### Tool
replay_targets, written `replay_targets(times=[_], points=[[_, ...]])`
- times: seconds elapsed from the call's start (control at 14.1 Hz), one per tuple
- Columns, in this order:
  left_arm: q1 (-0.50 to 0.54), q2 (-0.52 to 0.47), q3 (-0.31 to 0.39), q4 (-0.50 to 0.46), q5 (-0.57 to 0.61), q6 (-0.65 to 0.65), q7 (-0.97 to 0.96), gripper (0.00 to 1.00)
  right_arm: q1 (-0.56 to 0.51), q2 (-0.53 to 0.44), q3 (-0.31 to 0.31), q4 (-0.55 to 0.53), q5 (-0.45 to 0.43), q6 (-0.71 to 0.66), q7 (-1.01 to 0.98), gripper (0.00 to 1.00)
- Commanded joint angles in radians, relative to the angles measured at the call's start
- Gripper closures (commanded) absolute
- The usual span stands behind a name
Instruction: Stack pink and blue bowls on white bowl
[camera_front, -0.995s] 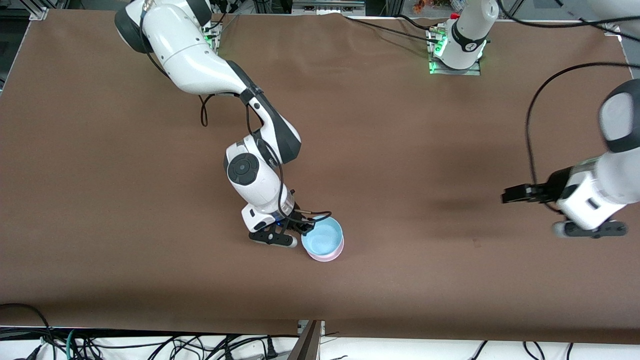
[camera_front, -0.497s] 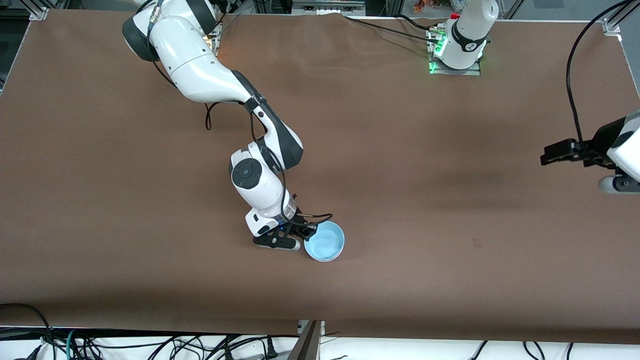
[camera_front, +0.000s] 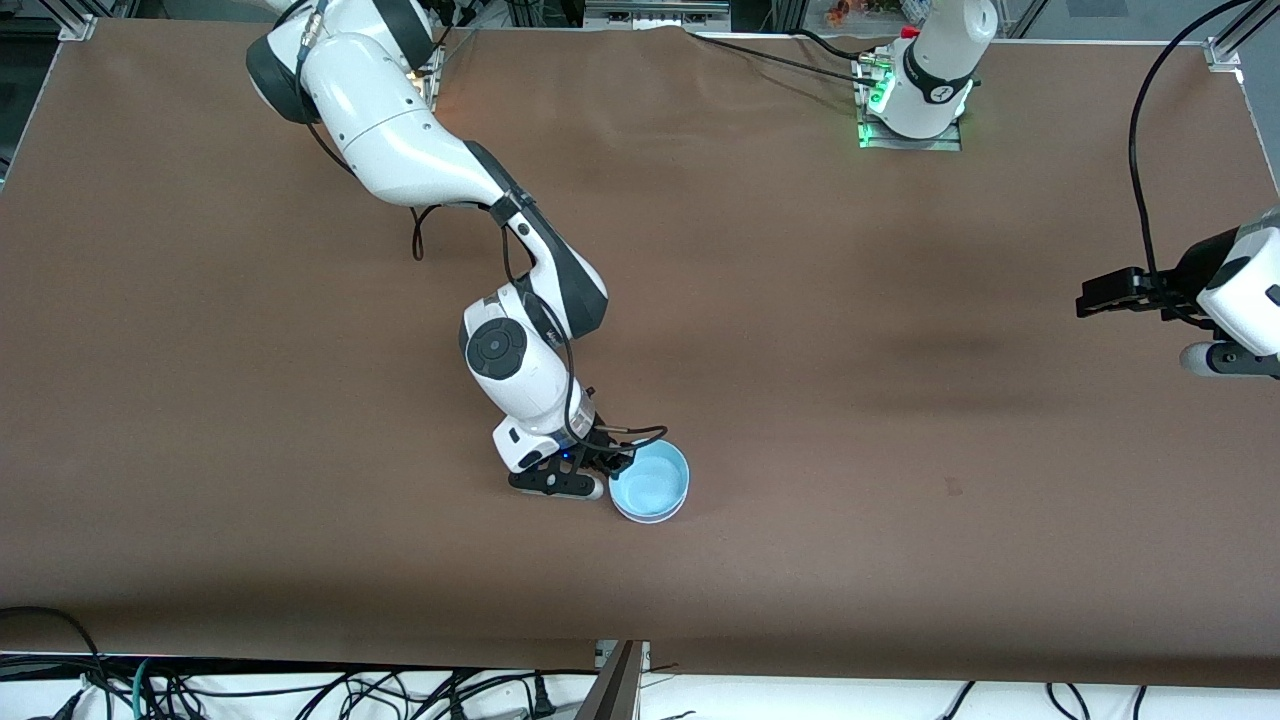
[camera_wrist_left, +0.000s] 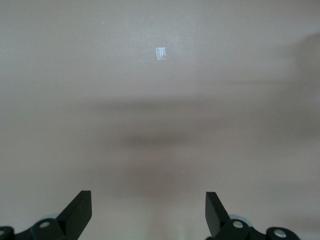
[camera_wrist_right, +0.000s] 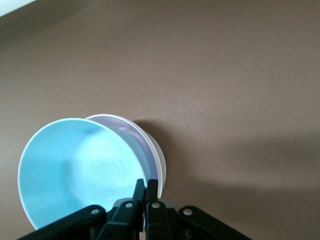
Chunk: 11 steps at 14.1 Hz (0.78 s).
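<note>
The brown table carries a single stack, lying nearer the front camera than the middle of the table and somewhat toward the right arm's end.

Right arm: reaches from its base down to that stack. The right gripper sits at the stack's rim, its fingers pinched together on the rim of the blue bowl.

Left arm: waits, with the left gripper up over bare table near the left arm's end, jaws standing apart, holding nothing.

Stack: in the right wrist view the blue bowl leans slightly askew in the pink bowl, whose pale rim shows just outside it. A whiter rim shows at the outer edge, judged to be the white bowl, though this is not certain.

Assessment: the blue bowl appears lowered but not fully seated. To finish well, level it so the rims run parallel, centre it over the bowls beneath, then part the fingers and lift straight up. Risk: a sideways withdrawal could drag the rim and tip or shift the light stack.
</note>
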Motion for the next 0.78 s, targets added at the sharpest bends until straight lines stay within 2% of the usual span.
replay_targets(times=[0.0,0.5,0.57,0.64,0.71], points=[[0.003,-0.030,-0.003,-0.033,0.019,0.008,0.023,0.00,0.001,0.016,0.006,0.042,-0.004,-0.051,-0.012,1.00],[0.004,-0.005,-0.006,-0.014,0.006,0.003,0.020,0.00,0.000,0.013,0.009,0.042,-0.004,-0.095,-0.014,1.00],[0.003,-0.004,-0.006,-0.013,0.004,0.003,0.020,0.00,0.000,0.013,0.011,0.042,-0.002,-0.095,-0.015,0.95],[0.004,-0.004,-0.006,-0.013,0.004,0.003,0.020,0.00,0.000,0.013,0.012,0.042,-0.002,-0.095,-0.015,0.65],[0.006,-0.004,-0.006,-0.013,0.004,0.003,0.020,0.00,0.000,0.012,0.012,0.042,-0.002,-0.095,-0.012,0.14]])
